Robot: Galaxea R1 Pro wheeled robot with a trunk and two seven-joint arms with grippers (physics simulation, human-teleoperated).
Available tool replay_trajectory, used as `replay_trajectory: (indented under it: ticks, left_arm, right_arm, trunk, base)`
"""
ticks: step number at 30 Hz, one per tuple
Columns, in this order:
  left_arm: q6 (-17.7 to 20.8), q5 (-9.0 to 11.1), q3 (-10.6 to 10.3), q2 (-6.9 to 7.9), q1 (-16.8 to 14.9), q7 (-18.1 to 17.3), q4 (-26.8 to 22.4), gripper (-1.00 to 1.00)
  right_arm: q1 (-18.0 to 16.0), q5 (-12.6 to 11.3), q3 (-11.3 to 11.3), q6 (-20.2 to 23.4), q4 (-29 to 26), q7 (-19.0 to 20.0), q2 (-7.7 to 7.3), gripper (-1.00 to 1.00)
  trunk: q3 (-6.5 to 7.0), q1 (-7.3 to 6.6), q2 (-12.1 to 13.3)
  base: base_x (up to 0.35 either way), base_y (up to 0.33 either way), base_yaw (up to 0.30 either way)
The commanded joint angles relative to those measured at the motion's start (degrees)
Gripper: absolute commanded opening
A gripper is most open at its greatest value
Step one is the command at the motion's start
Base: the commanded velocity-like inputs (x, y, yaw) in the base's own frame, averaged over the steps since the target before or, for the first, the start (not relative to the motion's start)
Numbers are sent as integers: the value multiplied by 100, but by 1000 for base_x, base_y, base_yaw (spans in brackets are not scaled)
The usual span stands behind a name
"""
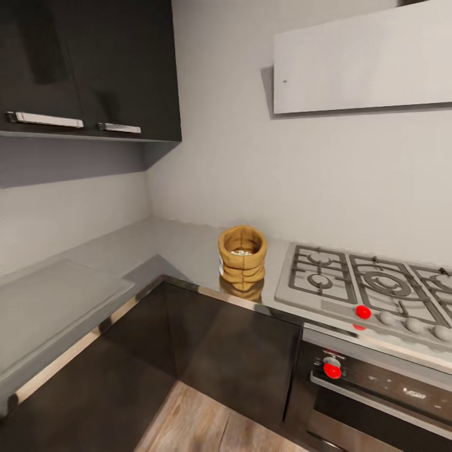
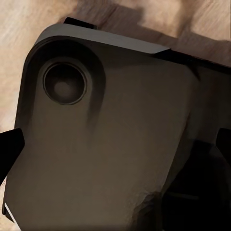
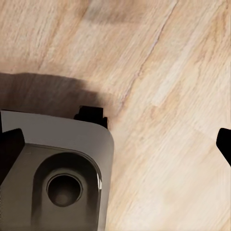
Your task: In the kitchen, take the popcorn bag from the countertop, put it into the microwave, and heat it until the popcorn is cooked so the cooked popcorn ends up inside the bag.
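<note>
The popcorn bag, a small golden-tan crumpled paper bag, stands upright and open-topped on the grey steel countertop, near its front edge by the inner corner. Pale popcorn bits show in its mouth. The microwave is out of view. In the left wrist view my left gripper is open, its dark fingertips at the picture's two sides, above my own grey base. My right gripper is open too, held over the wooden floor with nothing between its fingers.
A gas hob lies just right of the bag, above a black oven with red knobs. Dark wall cabinets hang at the upper left. Dark cabinet fronts border a strip of wooden floor. My grey base sits below both grippers.
</note>
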Motion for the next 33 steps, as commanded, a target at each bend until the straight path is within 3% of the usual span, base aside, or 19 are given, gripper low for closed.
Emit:
replay_trajectory:
  ticks: [1,21,33]
  left_arm:
    - [-5,27,1,-1,-1,-2,-2,100]
    - [-12,25,2,-1,-1,-2,-2,100]
    - [-3,39,18,-35,-1,60,2,100]
  right_arm:
    - [-8,11,41,-30,18,10,3,100]
    - [-8,6,44,-8,18,10,7,100]
    - [-8,22,53,24,18,10,-20,100]
  trunk:
    - [-5,0,-3]
    - [37,0,-3]
    - [41,0,-3]
  base:
    - [0,166,-33]
    - [0,54,-214]
    - [0,0,-26]
